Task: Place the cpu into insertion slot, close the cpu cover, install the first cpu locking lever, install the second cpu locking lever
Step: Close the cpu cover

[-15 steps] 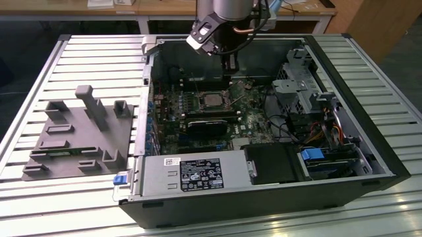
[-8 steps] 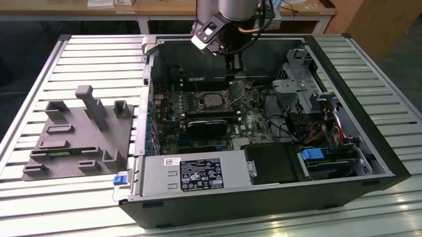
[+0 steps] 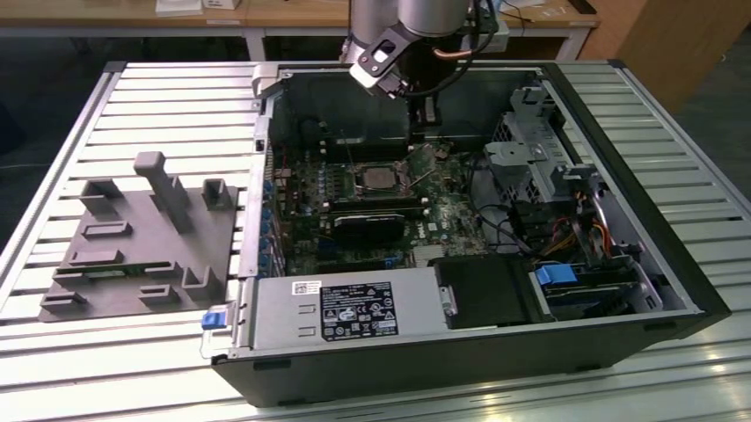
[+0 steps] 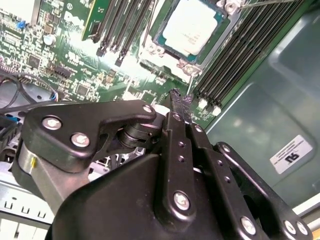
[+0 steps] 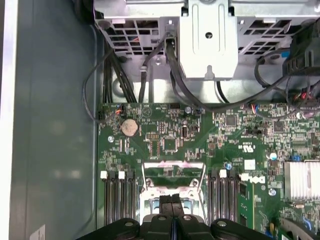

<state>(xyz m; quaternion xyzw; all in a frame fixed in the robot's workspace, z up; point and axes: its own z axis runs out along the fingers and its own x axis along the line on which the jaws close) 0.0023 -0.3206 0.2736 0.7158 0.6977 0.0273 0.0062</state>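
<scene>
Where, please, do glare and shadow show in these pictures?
In the exterior view, glare streaks the ribbed silver metal table and the black computer case's interior lies in shadow; in the second wrist view, the flat silver-topped cpu shines pale; in the first wrist view, a soft sheen lies on the case's grey wall.

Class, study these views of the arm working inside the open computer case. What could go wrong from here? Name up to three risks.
1. The gripper, shut, hangs close to the cpu; dropping too far might scrape its metal top.
2. Memory slots flank the cpu closely, so a sideways slip may strike them.
3. Loose black cables hang nearby and could snag the gripper.
</scene>
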